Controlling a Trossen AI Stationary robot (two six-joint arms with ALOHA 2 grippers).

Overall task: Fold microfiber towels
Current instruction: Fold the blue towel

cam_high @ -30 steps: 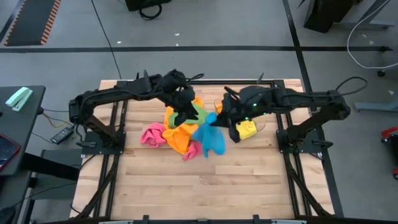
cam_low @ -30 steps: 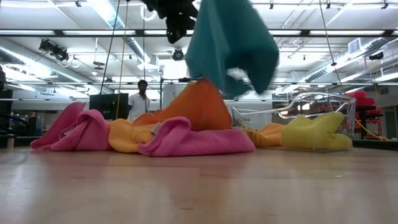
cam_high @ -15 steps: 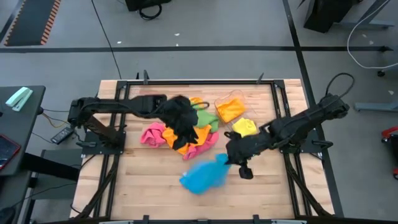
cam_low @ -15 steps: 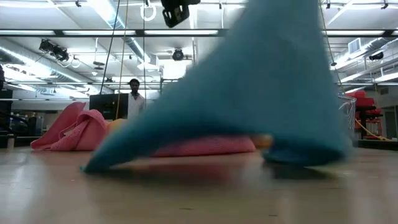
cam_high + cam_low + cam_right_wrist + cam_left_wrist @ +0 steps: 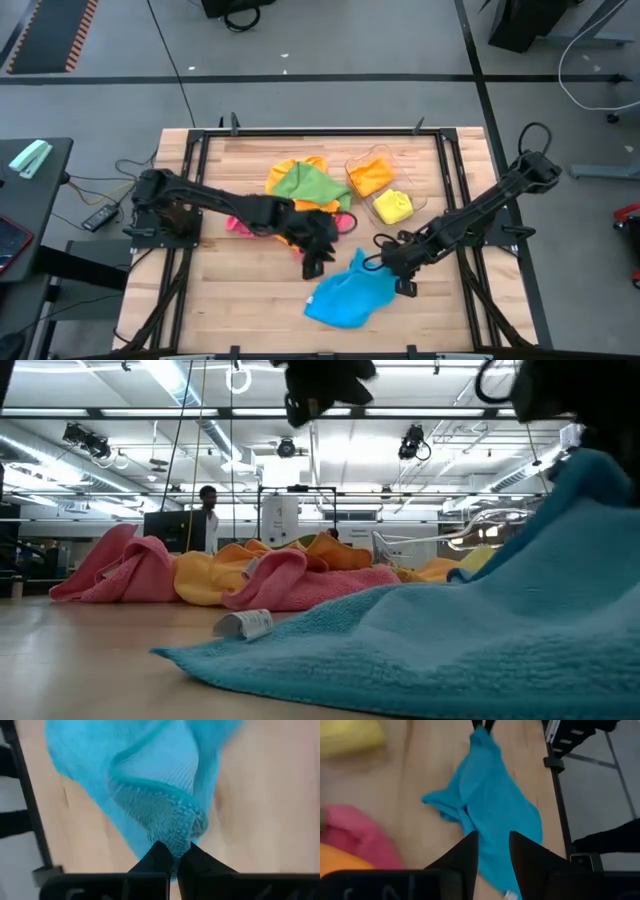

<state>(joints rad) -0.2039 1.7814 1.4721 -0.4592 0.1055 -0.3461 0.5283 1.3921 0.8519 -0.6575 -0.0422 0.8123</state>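
Blue towel [image 5: 348, 296] is hanging pinched by one corner in my right claw [image 5: 383, 262], its body spilling crumpled onto the boards just ahead. My left claw [image 5: 492, 851] is hovering parted and empty beside it. Farther out, the other towels [image 5: 300, 195] are lying heaped; no fold is made yet.

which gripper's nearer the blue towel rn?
Right. The right gripper is shut on a corner of the blue towel. The left gripper hovers open beside the towel, not touching.
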